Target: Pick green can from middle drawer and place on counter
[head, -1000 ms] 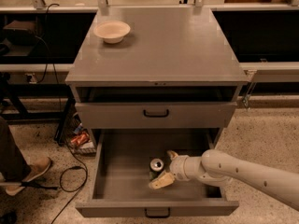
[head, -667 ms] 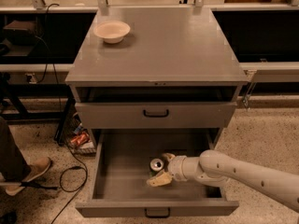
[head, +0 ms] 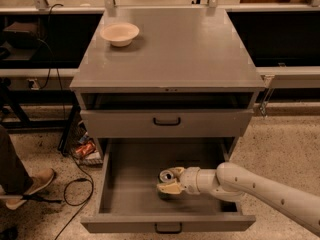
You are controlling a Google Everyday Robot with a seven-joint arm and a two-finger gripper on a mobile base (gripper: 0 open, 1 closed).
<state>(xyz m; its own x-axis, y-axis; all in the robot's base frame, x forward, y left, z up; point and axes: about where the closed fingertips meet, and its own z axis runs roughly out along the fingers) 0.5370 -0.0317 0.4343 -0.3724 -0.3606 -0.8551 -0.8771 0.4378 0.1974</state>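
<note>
The middle drawer [head: 131, 184] is pulled open at the bottom of the grey cabinet. In it is the green can [head: 166, 175]; only its silver top and a bit of dark body show. My gripper [head: 171, 181] reaches in from the right on a white arm and sits right at the can, over its right side, near the middle of the drawer's tray. The counter [head: 185, 49] is the flat grey top of the cabinet, above and behind.
A cream bowl [head: 120, 33] stands at the counter's back left. A shut grey drawer front with a black handle [head: 167, 121] sits above the open drawer. A person's shoe [head: 31, 185] and cables [head: 75, 186] lie on the floor at left.
My gripper is closing around the can. My gripper has shifted very slightly up and left at the can, which stays in the same spot.
</note>
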